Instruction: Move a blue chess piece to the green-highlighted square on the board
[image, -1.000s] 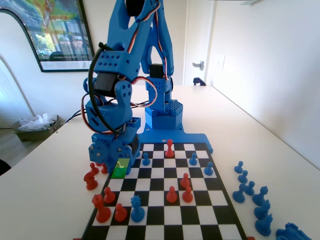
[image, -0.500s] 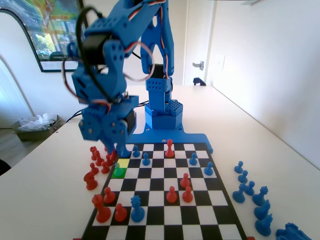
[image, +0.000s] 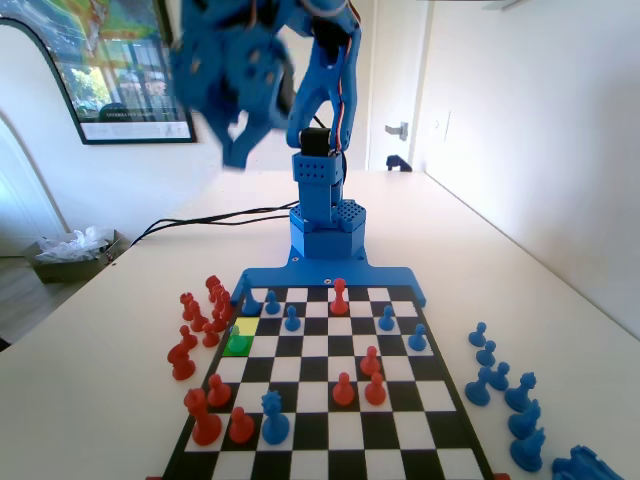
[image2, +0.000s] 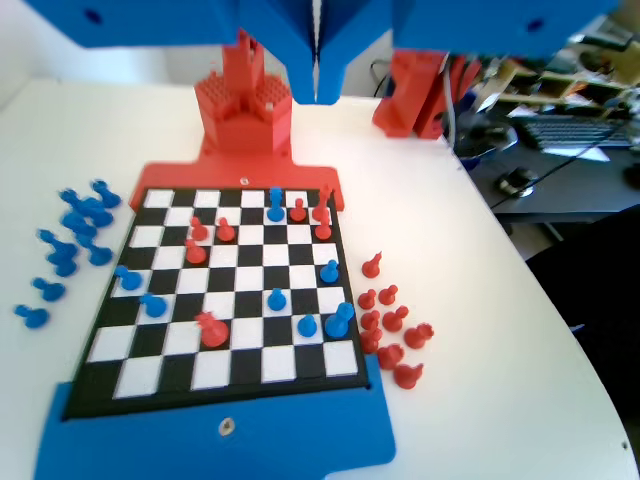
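1. Red pieces (image: 195, 325), captured: a cluster on the table just beside the board's left edge in the fixed view
2. Gripper (image: 238, 150): high above the table in the fixed view, up and left of the arm's base, blurred; in the wrist view (image2: 317, 95) its jaws are pressed together with nothing between them
3. Green square (image: 236, 352): leftmost column in the fixed view, third row from the arm's end; a small pawn-shaped form tinted green stands on it
4. Yellow square (image: 246, 326): touching the green square, one row nearer the arm
5. Pawn (image2: 330, 270): blue, upright, in the rightmost column of the wrist view, which matches the green square's place; well apart from the gripper
6. Board (image: 330, 430): red and blue pieces stand scattered on it, among them a crowned blue piece (image: 273, 417) near the camera end
7. Blue pieces (image: 500, 385), captured: a row on the table right of the board in the fixed view
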